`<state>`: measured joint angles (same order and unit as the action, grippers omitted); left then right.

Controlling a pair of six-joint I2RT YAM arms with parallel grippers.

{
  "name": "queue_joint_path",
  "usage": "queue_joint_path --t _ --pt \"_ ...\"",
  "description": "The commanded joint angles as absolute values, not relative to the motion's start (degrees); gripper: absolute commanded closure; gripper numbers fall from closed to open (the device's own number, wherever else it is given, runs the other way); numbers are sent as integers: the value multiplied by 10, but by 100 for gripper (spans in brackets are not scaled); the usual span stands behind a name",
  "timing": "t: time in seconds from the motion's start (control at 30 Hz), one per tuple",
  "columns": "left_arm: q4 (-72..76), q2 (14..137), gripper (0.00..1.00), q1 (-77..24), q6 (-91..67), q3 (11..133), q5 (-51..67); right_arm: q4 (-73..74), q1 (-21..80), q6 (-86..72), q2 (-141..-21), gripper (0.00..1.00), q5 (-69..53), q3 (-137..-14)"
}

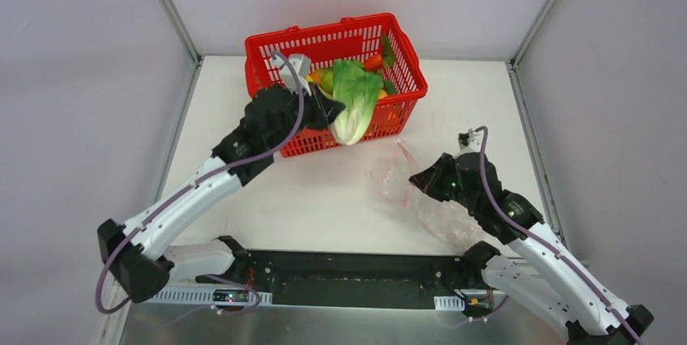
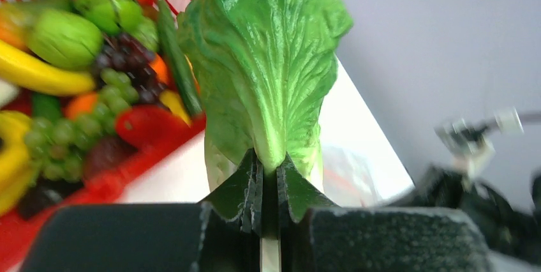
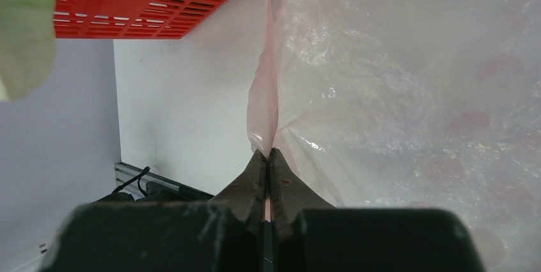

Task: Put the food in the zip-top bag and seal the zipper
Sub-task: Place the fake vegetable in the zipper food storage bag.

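Note:
My left gripper [image 1: 330, 110] is shut on the leafy green-white cabbage [image 1: 356, 98] and holds it over the near right rim of the red basket [image 1: 405, 45]. In the left wrist view the cabbage [image 2: 268, 61] rises from between my jaws [image 2: 273, 166]. My right gripper [image 1: 415, 179] is shut on the pink zipper strip [image 3: 265, 93] of the clear zip-top bag [image 1: 433, 207], which hangs crinkled over the table. In the right wrist view the bag [image 3: 408, 93] spreads to the right of my jaws [image 3: 268, 154].
The red mesh basket [image 2: 147, 157] stands at the back centre and holds bananas [image 2: 38, 74], green pieces [image 2: 64, 39], grapes [image 2: 127, 61] and orange pieces. Grey walls close in the white table [image 1: 308, 191] on three sides.

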<state>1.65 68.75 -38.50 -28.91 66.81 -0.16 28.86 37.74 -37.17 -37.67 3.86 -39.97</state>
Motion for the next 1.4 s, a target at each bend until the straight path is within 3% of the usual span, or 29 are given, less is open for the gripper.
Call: queue_joint_path --t 0.0,0.33,0.87,1.37 --pt "63 581 100 -446 -269 579 20 268 378 -385 -346 100 46 -395" --pt "134 447 100 -533 -315 379 -28 263 378 -394 -312 100 29 -369" --pt "366 512 100 -588 -375 291 26 240 378 -409 -310 100 11 -351" --pt "455 604 100 -587 -397 251 23 188 378 -438 -287 100 -28 -337"
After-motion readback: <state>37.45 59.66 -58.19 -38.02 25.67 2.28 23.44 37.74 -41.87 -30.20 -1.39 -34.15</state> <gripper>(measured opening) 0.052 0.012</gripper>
